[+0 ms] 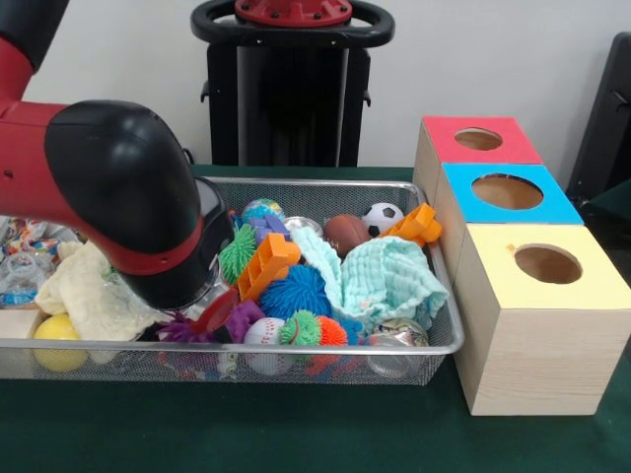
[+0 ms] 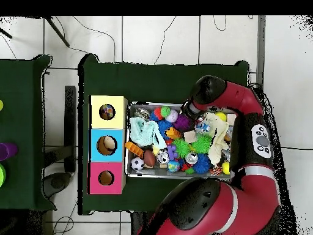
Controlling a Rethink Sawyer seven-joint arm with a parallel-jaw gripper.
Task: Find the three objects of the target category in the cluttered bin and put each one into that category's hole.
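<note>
The wire-mesh bin (image 1: 246, 347) is full of toys. A mint waffle cloth (image 1: 394, 281) lies at its right end, next to the boxes, and shows in the overhead view (image 2: 142, 131). A cream knitted cloth (image 1: 89, 296) lies at the left end. A white dotted cloth (image 1: 25, 238) shows at the picture's left edge. The yellow-topped box's hole (image 1: 547, 264) is nearest the camera; in the overhead view (image 2: 107, 112) something coloured shows in it. My gripper (image 1: 207, 310) is down in the bin's left-middle, between the cream cloth and an orange block, mostly hidden by the arm's black wrist.
The blue-topped box (image 1: 508, 192) and red-topped box (image 1: 478, 140) stand behind the yellow one. Spiky balls (image 1: 296, 291), an orange block (image 1: 266, 264), a small football (image 1: 382, 217) and a yellow ball (image 1: 57, 330) crowd the bin. The pedestal (image 1: 291, 89) stands behind.
</note>
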